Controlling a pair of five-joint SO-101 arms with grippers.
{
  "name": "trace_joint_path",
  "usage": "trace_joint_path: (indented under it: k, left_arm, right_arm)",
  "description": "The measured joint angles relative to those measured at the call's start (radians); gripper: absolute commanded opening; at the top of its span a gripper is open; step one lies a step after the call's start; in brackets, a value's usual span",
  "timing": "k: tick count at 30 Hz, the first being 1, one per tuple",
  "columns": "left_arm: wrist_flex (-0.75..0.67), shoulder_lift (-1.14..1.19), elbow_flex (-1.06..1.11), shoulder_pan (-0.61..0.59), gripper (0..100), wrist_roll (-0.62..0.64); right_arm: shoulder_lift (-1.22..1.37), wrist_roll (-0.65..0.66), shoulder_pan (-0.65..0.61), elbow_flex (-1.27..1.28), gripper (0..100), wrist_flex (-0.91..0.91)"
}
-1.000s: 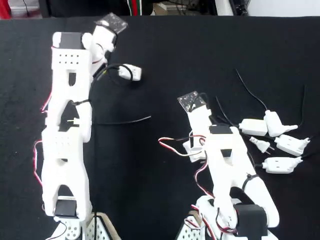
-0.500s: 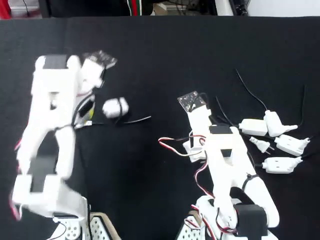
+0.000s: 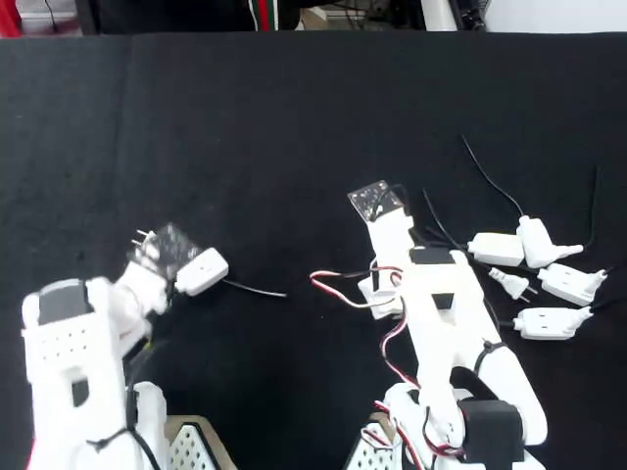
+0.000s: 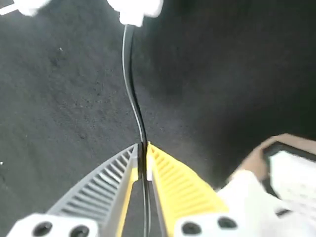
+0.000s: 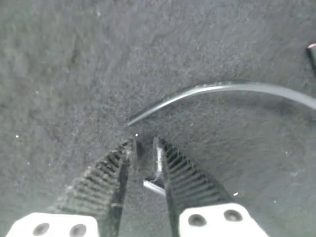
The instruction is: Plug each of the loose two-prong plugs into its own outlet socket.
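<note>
A: Now, materials first. What is the left gripper gripping?

B: It is pinching a thin, glossy black cord between its ribbed jaws, one grey and one yellow, both pressing tight on it. The cord is running on past the tips to a smooth white block.

A: And from above?

B: The left gripper is sitting near the table's front-left, with the white block just beside its tip. From up there I cannot tell how the block is being held; the wrist camera is settling that.

A: Surface?

B: The table is showing a matte black top, fuzzy and speckled with lint up close.

A: Right side?

B: The right gripper is pointing away from its base at mid-table. In its wrist view the right gripper is keeping a narrow gap between dark ribbed jaws and gripping nothing. A second cord is lying curved on the table, its cut end just off the tips and not touching them.

A: The other task pieces?

B: A small two-prong plug is lying to the right of that arm among four boxy white pieces with black leads, well apart from the left gripper.

A: Anything standing in the way?

B: Red and white wires are looping off the right arm's side, between the two arms.
</note>
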Motion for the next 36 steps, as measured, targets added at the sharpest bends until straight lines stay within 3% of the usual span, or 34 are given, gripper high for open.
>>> trace_joint_path:
  k: [4, 9, 12, 18, 20, 26, 32, 36]
  left_arm:
    - [-0.055, -0.103, 0.106, -0.043, 15, -0.087]
    - [-0.034, -0.204, 0.075, -0.017, 33, 0.002]
    - [0.017, -0.272, 0.041, 0.094, 33, 0.055]
    - [0.038, -0.390, 0.014, 0.439, 33, 0.227]
    - [-0.057, -0.394, 0.064, 0.491, 33, 0.281]
    - [-0.473, -0.279, 0.238, 0.489, 33, 0.359]
    - [-0.657, -0.017, 0.210, 0.480, 33, 0.367]
    - [-0.657, 0.244, 0.092, 0.460, 33, 0.367]
  right_arm:
    - [0.000, 0.000, 0.000, 0.000, 6.3, 0.000]
    - [0.000, 0.000, 0.000, 0.000, 6.4, 0.000]
    - [0.000, 0.000, 0.000, 0.000, 6.4, 0.000]
    - [0.000, 0.000, 0.000, 0.000, 6.4, 0.000]
    - [0.000, 0.000, 0.000, 0.000, 6.4, 0.000]
    - [0.000, 0.000, 0.000, 0.000, 6.4, 0.000]
    - [0.000, 0.000, 0.000, 0.000, 6.4, 0.000]
    - [0.000, 0.000, 0.000, 0.000, 6.4, 0.000]
